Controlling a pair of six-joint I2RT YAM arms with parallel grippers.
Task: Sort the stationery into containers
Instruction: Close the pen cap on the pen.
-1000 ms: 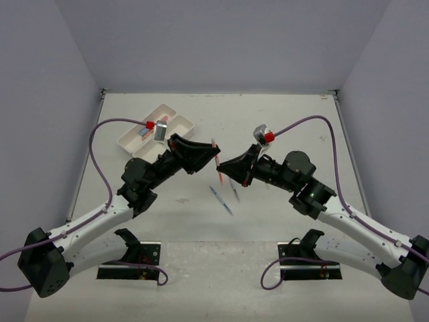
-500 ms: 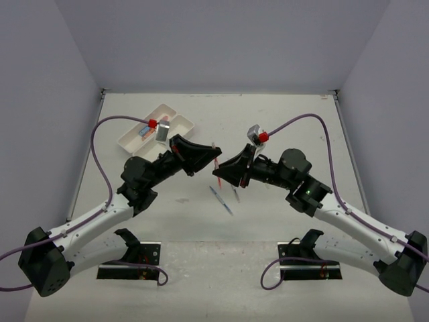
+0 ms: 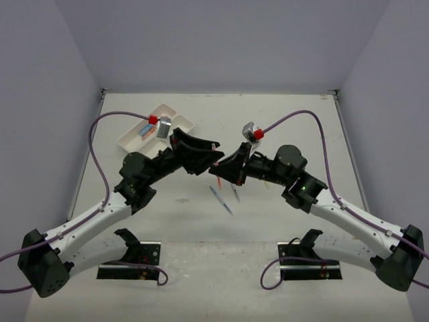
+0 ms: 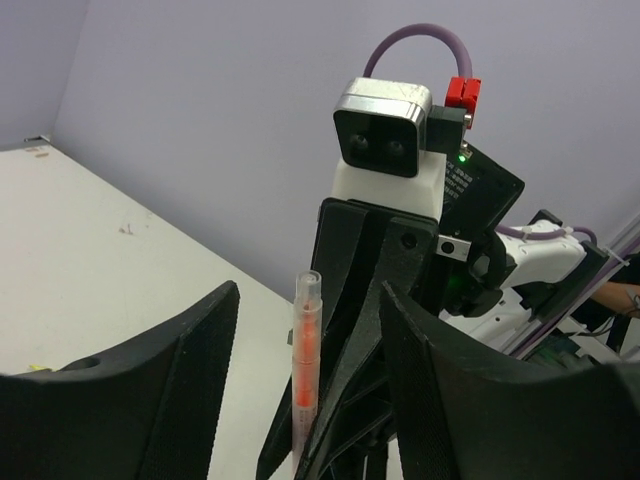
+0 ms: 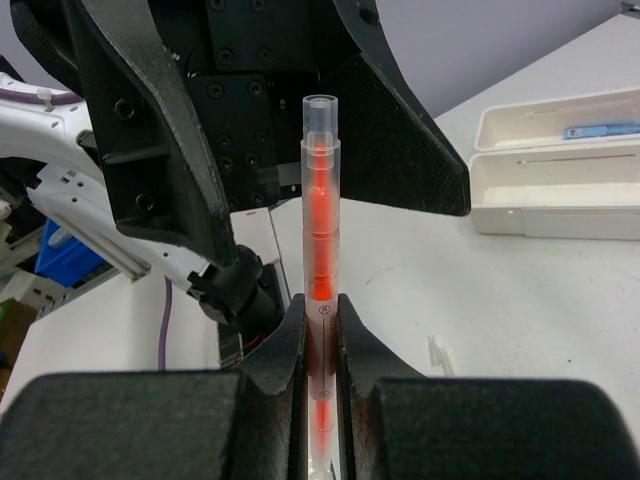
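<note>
The sorting looks only partly done. The two white trays [image 3: 175,115] sit side by side toward the far left corner of the table [image 3: 288,114]. At least one blue item [image 3: 145,132] lies in one of them, with something orange beside it that is too small to name. Two thin blue-grey pens [image 3: 220,200] lie loose near the middle of the table, touching neither tray, so they are left to sort.

A third piece, a clear-barrelled pen with a red core [image 5: 321,200], is off the table altogether. The right tool [image 5: 320,330] pinches its lower part and holds it upright in the air above the middle of the table. The left tool [image 4: 305,300] stands around the pen's upper part with its fingers spread, one on each side, neither touching the barrel. This reads as a handover to the arm nearer the trays, not yet completed.

Only the overhead view shows the loose pens and where the trays stand on the table. In that view, though, the two tools overlap into one dark mass and the held pen is barely visible. The right wrist view shows the pinch plainly, and beyond it the trays, with a blue piece in the one farther from the camera. The left wrist view shows the gap on either side of the barrel, and no tray appears in it.
</note>
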